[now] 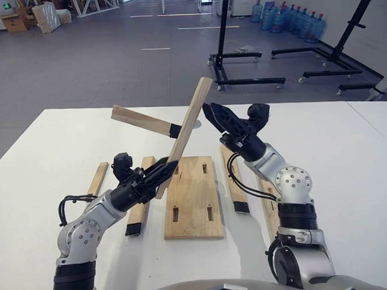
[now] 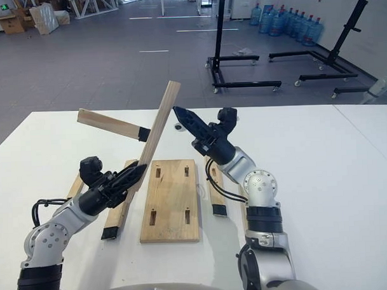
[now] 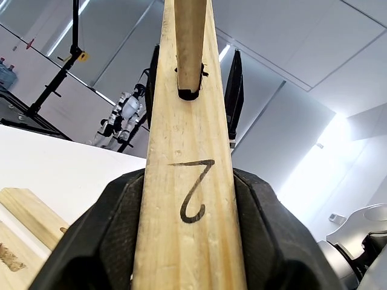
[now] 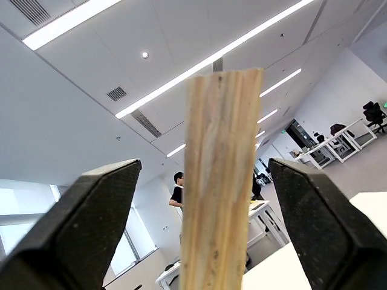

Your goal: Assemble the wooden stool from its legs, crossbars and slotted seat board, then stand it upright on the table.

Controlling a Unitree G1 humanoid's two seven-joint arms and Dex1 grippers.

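Now | left jaws clamp leg [image 1: 187, 129], crossbar [image 1: 142, 121] slotted in | right jaws open at leg top | seat board [image 1: 192, 196] flat

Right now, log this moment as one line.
left gripper: shut on leg, tilted | crossbar: slotted into leg | right gripper: open just short of leg top | seat board: flat on table

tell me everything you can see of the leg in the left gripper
The leg is a pale flat wooden slat, tilted steeply, top leaning to the robot's right. The left gripper is shut on its lower part, near a handwritten 2. A crossbar with a black end sits in its slot, sticking out leftward. The open right gripper is just short of its top end, apparently not touching.
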